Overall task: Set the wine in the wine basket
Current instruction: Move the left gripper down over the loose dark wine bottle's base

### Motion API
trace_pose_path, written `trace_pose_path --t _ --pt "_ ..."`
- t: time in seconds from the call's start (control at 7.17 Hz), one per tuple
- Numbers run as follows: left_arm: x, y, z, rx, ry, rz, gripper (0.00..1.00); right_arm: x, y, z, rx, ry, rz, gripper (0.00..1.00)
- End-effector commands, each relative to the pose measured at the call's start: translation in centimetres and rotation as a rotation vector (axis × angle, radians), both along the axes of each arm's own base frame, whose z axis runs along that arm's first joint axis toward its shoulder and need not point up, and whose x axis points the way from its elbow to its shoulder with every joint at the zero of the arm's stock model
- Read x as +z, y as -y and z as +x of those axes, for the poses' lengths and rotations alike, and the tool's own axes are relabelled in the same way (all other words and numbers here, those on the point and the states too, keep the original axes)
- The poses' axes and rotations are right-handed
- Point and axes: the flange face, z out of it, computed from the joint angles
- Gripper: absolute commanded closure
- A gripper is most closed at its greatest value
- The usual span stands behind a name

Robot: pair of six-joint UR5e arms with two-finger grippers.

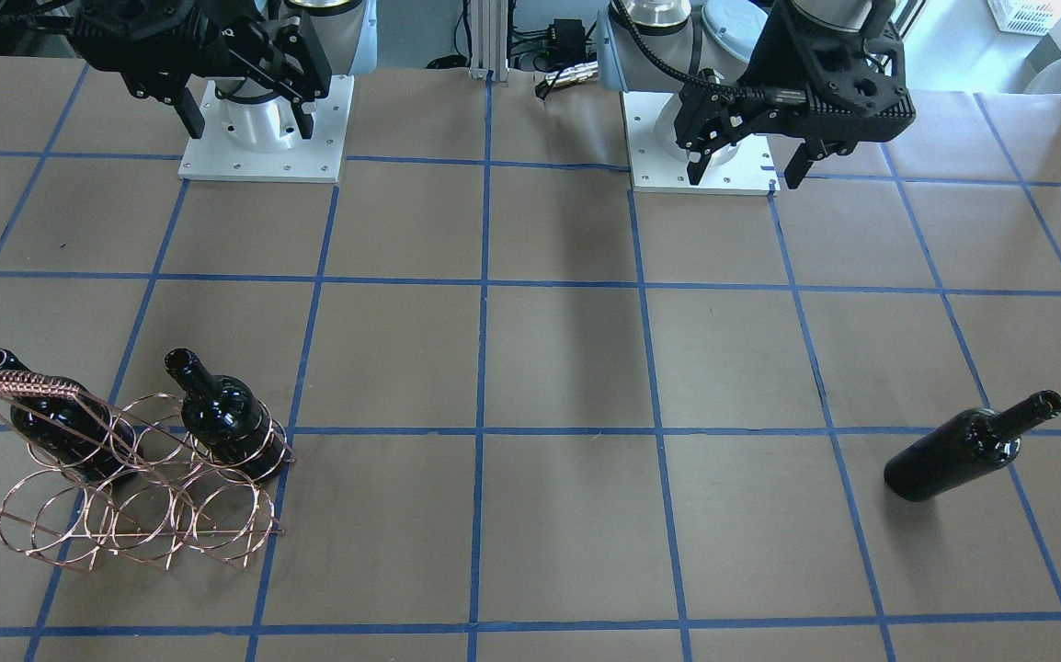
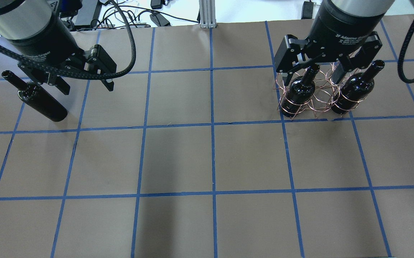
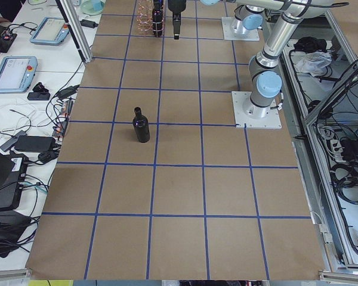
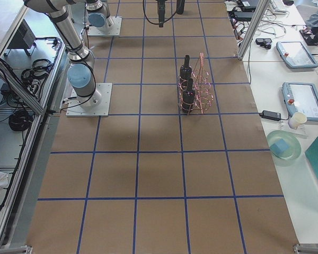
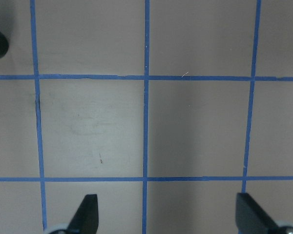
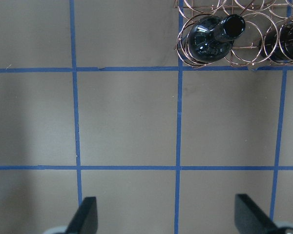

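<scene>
One dark wine bottle stands upright on the brown table, alone on my left side; it also shows in the overhead view and the exterior left view. The copper wire wine basket stands on my right side and holds two more bottles in its rings. My left gripper is open and empty, raised beside the lone bottle. My right gripper is open and empty, raised on the robot's side of the basket. The right wrist view shows the basket at the top edge.
The two arm bases sit on white plates at the robot's edge of the table. Blue tape lines grid the brown paper. Side benches hold tablets, cables and a cup.
</scene>
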Motion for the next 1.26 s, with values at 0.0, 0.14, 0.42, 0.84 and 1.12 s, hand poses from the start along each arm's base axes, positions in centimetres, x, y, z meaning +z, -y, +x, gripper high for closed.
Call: trace_pose_path --t 0.0,0.14,0.42,0.84,1.12 --pt "-0.14 -0.04 0.01 -0.002 0.001 0.003 0.0 -0.03 -0.01 0.02 0.003 0.002 0.001 0.0" --pt "-0.07 -0.1 0.01 -0.002 0.001 0.001 0.0 -0.03 -0.01 0.0 0.004 0.001 0.0 0.0" --pt "-0.07 -0.1 -0.02 -0.002 -0.002 0.001 0.0 -0.03 -0.1 0.06 0.004 0.001 0.0 0.0" --pt "0.0 -0.03 0.35 0.006 -0.006 -0.001 0.0 -0.04 -0.14 -0.02 0.003 -0.001 0.0 0.0" --pt "0.3 0.11 0.84 -0.044 0.002 -0.008 0.0 -0.04 -0.23 0.04 0.004 -0.001 0.0 0.0"
